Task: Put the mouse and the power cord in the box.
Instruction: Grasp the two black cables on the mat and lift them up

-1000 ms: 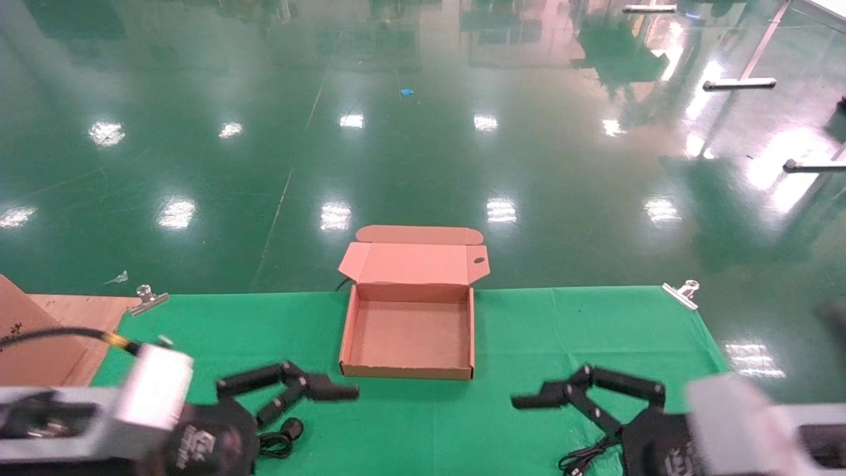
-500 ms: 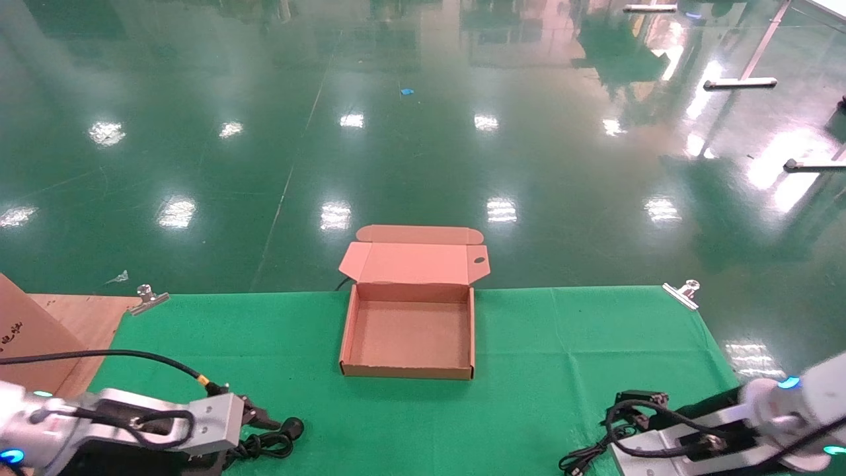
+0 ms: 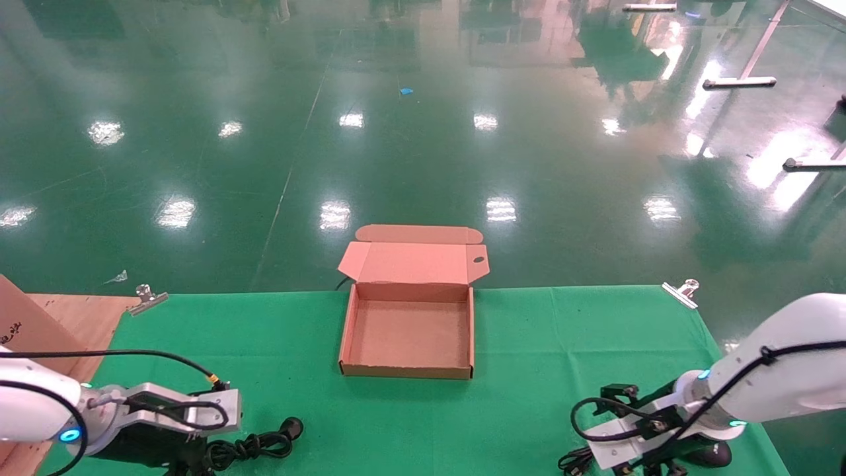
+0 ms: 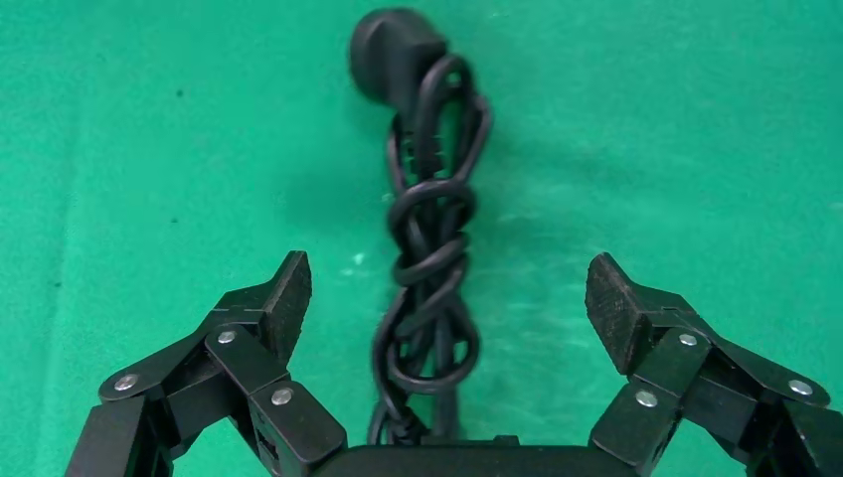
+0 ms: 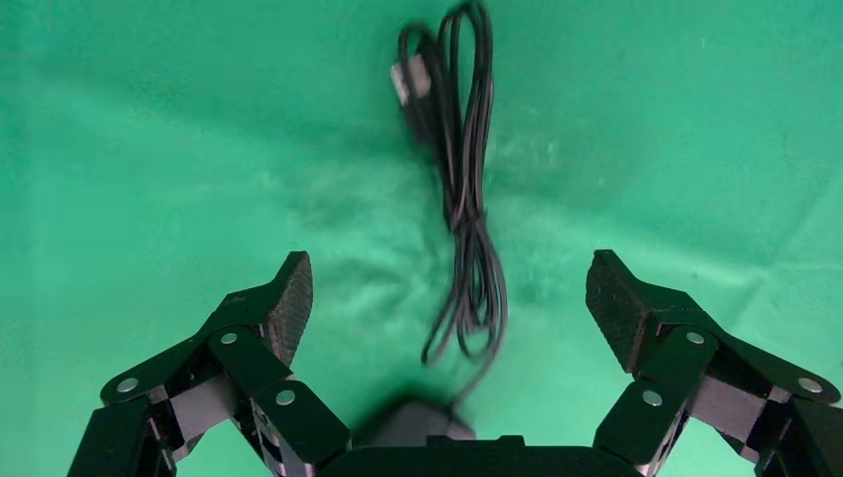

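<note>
We see the box, a shallow brown cardboard mailer, lying open at the middle of the far edge of the green cloth, its flap lid thrown back away from us with a small round hole near one corner and nothing inside. The power cord, thick and black, lies on the cloth near our left corner, twisted into a knotted bundle with its chunky round plug at the end pointing toward the box. The mouse, black and glossy, rests on the cloth at our right corner, mostly hidden; its thin black cable lies folded in long loops beside it.
</note>
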`<action>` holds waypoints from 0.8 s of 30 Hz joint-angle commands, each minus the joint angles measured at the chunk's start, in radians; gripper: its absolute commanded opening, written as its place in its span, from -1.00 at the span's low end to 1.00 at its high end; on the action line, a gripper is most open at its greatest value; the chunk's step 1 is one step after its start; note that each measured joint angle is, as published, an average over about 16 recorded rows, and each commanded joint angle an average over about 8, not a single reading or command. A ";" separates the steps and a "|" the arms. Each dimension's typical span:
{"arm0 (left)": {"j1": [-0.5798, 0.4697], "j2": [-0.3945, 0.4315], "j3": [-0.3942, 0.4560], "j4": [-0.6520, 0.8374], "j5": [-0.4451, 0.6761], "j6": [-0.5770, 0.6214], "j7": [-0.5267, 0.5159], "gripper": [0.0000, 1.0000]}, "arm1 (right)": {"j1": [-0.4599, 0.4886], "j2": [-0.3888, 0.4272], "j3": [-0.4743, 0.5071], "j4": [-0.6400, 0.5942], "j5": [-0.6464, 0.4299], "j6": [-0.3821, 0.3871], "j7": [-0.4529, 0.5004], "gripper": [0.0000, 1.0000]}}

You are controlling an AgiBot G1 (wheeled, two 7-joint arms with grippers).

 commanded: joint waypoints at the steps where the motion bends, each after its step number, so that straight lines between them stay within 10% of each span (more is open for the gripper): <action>1: -0.014 0.022 0.005 0.068 0.013 -0.030 0.032 1.00 | 0.012 -0.034 0.000 -0.087 0.004 0.028 -0.043 1.00; 11: -0.021 0.088 0.005 0.219 0.025 -0.196 0.109 0.98 | 0.058 -0.123 0.019 -0.360 0.043 0.108 -0.214 1.00; 19: -0.024 0.108 -0.005 0.263 0.012 -0.217 0.153 -1.00 | 0.089 -0.147 0.038 -0.473 0.076 0.122 -0.312 -0.98; 24: -0.033 0.111 -0.008 0.280 0.005 -0.195 0.177 -1.00 | 0.104 -0.159 0.042 -0.518 0.083 0.125 -0.349 -1.00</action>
